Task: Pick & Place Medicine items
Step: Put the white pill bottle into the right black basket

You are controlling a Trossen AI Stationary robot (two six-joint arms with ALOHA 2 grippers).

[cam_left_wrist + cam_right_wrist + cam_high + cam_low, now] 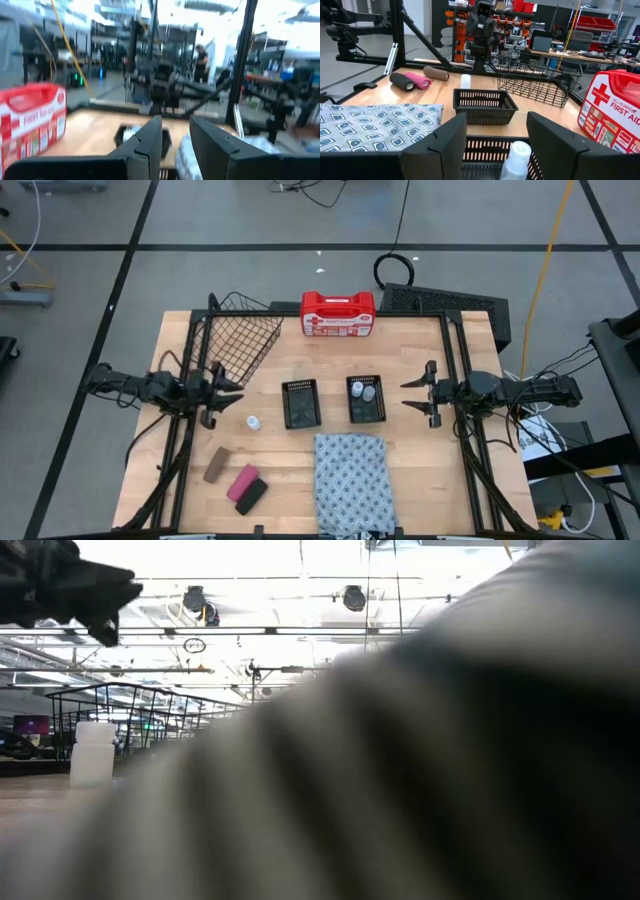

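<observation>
High view: the small whitish round bottle [253, 422] stands upright (long axis vertical, cap up) on the wooden table just left of the left black mesh tray [301, 403]. The empty left gripper [226, 387], fingers slightly parted, hovers near it. I judge it should widen, centre over the cap and descend straight; the right gripper [415, 392] waits open and empty beside the right black mesh tray [366, 400].

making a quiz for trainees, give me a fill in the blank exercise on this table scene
1. Two small white bottles lie in the ____ of the two black mesh trays.
2. The lone white bottle on the wood stands nearest the ____ end effector.
3. The pink block lies between a black block and a ____ one.

Missing words: right; left; brown
</observation>
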